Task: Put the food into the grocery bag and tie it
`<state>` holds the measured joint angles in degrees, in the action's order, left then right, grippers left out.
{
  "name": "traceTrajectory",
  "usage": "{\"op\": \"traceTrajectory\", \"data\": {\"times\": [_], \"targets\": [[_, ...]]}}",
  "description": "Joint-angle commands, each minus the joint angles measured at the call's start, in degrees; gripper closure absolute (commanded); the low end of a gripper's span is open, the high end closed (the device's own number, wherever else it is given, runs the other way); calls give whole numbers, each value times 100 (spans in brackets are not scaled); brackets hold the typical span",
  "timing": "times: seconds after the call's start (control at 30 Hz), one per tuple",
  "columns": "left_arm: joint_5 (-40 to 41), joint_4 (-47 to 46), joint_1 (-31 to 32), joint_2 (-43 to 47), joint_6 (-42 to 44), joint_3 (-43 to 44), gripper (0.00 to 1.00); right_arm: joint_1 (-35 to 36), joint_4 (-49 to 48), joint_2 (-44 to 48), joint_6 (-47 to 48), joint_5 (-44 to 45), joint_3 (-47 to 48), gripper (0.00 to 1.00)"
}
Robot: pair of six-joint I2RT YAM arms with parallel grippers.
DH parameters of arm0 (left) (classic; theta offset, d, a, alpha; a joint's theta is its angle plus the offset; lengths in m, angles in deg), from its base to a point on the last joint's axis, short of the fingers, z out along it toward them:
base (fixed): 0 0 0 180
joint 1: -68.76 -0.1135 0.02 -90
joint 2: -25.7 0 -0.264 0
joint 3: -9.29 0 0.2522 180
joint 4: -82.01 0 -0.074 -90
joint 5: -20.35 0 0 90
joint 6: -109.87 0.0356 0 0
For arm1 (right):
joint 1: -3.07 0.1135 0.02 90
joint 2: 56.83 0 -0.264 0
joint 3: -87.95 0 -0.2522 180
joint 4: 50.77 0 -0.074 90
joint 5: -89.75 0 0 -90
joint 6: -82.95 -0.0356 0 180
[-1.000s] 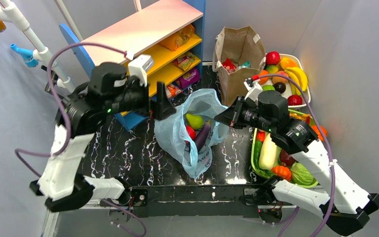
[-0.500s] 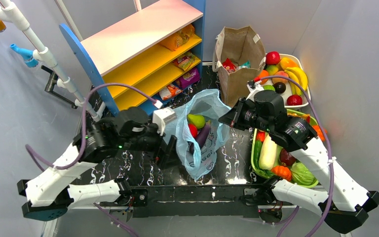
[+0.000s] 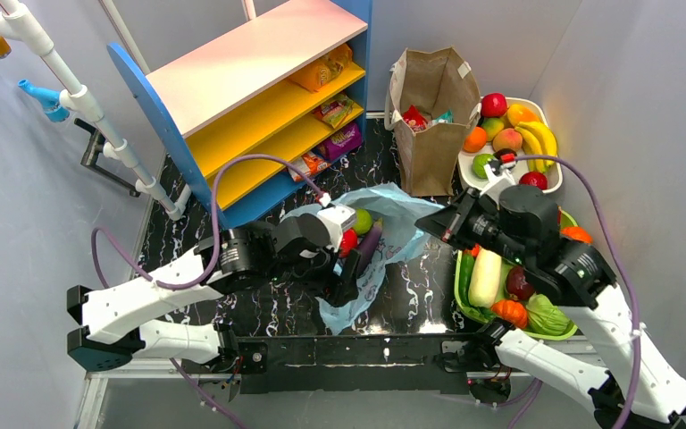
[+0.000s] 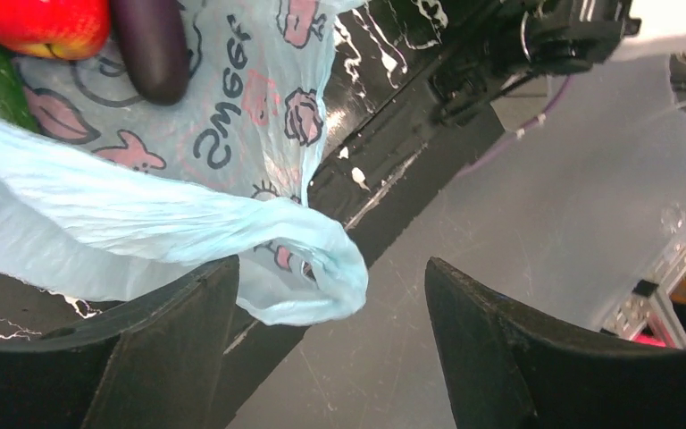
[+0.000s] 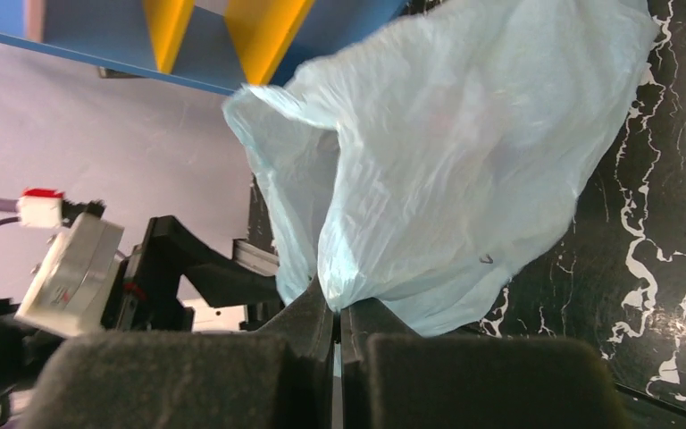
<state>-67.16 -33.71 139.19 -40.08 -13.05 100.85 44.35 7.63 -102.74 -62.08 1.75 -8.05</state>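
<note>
1 thin light-blue plastic carrier bag [image 3: 391, 207] lay at table centre. L gripper [image 4: 326, 299] wide, around its near loop; R gripper [image 5: 338, 308] pinched its right edge. 2 foil snack packets [image 3: 414, 118] (red, teal) sat in far brown paper bag [image 3: 429, 89].

We see white arm shells [image 3: 134, 299] | black joint housings [image 3: 241, 259] | our purple cables [image 3: 263, 159] | matte black fingers [image 4: 170, 357] | white camera box [image 3: 335, 217]

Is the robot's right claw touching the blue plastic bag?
Touching. The right wrist view shows the right gripper shut, pinching a fold of the grocery bag.
</note>
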Motion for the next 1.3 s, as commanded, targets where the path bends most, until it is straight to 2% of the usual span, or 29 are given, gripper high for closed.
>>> {"op": "traceTrajectory", "data": {"times": [0.0, 0.23, 0.43, 0.6, 0.73, 0.87, 0.9, 0.93, 1.0, 1.13, 1.27], "targets": [[855, -525, 249, 426, -640, -440, 28, 27, -122, 277, -163, 192, -194, 99], [1473, -453, 975, -94, -854, -307, 30, 30, -160, 312, -85, 96, -195, 99], [2245, 337, 1648, -474, -1290, 97, 29, 30, -150, 242, 70, 44, -89, 99], [2364, 700, 1849, -438, -1538, -69, 29, 29, -121, 255, 153, 64, -100, 99], [2422, 710, 1932, -318, -1779, -401, 35, 30, -137, 252, 165, 64, -133, 99], [2439, 364, 1966, -218, -1908, -774, 48, 30, -182, 192, 197, 11, -116, 99], [2461, 262, 1965, -223, -1885, -801, 55, 30, -182, 171, 212, -8, -98, 99], [2492, 194, 1966, -248, -1856, -786, 66, 30, -172, 155, 232, -26, -76, 99], [2588, 231, 1965, -355, -1774, -576, 99, 30, -107, 150, 287, -61, -19, 99], [2844, 909, 1965, -750, -1573, 760, 100, 26, 167, 126, 507, -287, 344, 99], [3068, 1466, 1955, -1001, -1187, 2112, 100, 29, 661, -93, 787, -599, 1108, 99]]}}
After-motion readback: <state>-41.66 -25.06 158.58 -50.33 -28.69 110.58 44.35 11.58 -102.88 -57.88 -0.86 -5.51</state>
